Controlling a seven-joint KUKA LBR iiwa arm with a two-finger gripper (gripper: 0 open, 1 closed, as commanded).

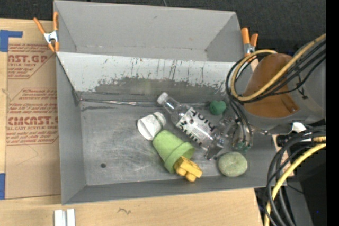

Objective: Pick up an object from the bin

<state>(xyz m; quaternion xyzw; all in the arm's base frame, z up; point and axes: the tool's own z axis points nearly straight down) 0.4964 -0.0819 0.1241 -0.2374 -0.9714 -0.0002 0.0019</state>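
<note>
1. Closest to the camera, a yellow piece [188, 168] sits right at the mouth of a light green cup [170, 150] that's lying on its side, touching it.
2. Just right of those there's a round grey-green lump [233, 164] near the bin's [111, 145] front right corner.
3. The gripper [229, 137] is down in the bin directly above that lump, right at the wide bottom end of a clear bottle [193, 123]. Honestly can't tell if it's spread or closed.
4. The bottle lies flat and slanted in the middle of the floor, neck pointing away to the back left, black lettering on its side.
5. A white cap [150, 125] sits beside the bottle's left side, touching the cup.
6. Furthest back, a small dark green bit [216, 107] lies near the back wall, behind the gripper.
</note>
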